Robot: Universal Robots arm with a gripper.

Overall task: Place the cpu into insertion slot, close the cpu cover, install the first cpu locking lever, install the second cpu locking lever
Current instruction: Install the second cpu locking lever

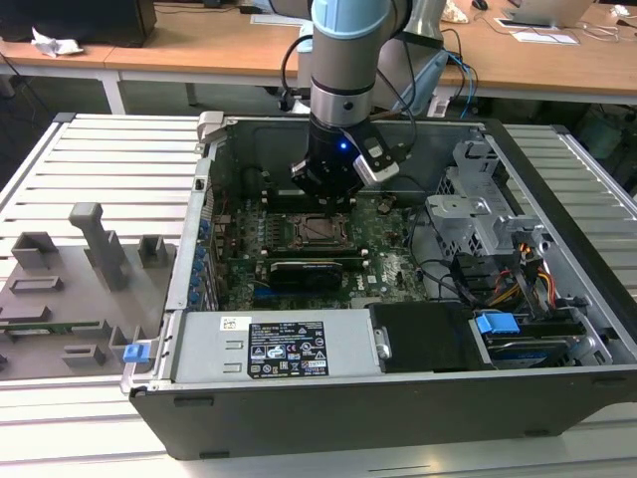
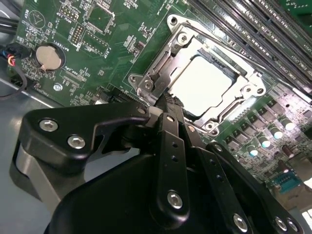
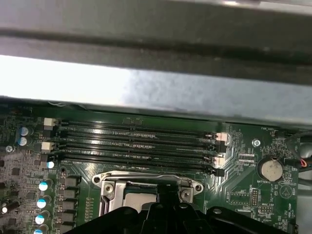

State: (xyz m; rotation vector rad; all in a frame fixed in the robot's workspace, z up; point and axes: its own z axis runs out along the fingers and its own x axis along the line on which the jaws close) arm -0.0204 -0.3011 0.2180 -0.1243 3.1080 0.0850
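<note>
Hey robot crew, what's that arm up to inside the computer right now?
Gripper low over the socket edge. Cpu seated in the insertion slot, cpu cover down around it. Nothing blocking.

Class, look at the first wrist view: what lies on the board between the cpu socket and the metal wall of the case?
Four long black memory slots run side by side across the green board, between the insertion slot and the case wall.

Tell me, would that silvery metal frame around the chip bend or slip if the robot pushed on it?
The cpu cover looks like thin sheet metal with a cut-out window, so it probably flexes a little under a push. It lies flat around the cpu with screws at its corners, so it likely won't slide. Its shiny surface suggests the fingers could skid.
</note>
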